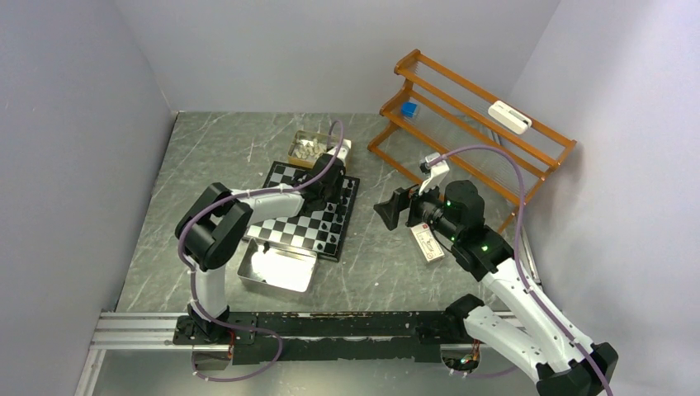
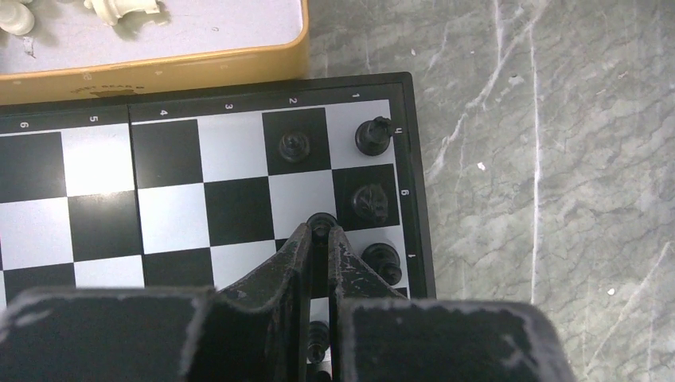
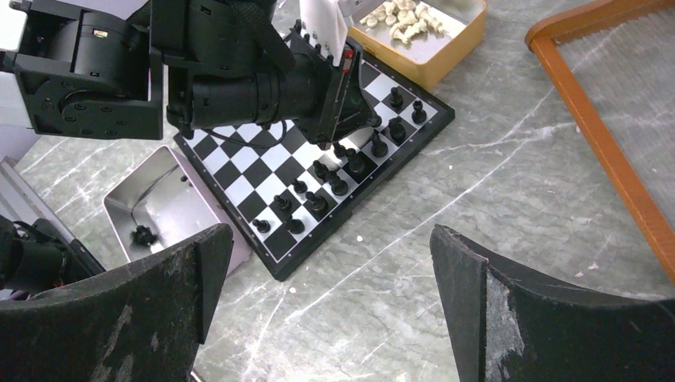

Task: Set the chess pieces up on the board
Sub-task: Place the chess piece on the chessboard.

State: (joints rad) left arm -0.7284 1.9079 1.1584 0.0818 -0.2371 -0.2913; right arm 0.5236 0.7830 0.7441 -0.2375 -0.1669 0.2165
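Note:
The black-and-white board (image 1: 290, 216) lies mid-table, with several black chess pieces (image 3: 338, 185) standing in two rows along its right side. My left gripper (image 2: 321, 232) is over that side, shut on a black piece (image 2: 321, 222) whose round top shows between the fingertips. Other black pieces (image 2: 371, 202) stand on the squares just beside it. Cream-white pieces (image 3: 404, 21) lie in a gold tray (image 1: 294, 155) behind the board (image 2: 167, 215). My right gripper (image 3: 331, 235) hangs open and empty above bare table, right of the board (image 3: 239, 171).
A silver tray (image 1: 276, 268) sits at the board's near edge and holds one black piece (image 3: 142, 235). An orange wooden rack (image 1: 470, 115) stands at the back right with a blue block (image 1: 409, 108) and a white device (image 1: 509, 116). A small box (image 1: 427, 243) lies under the right arm.

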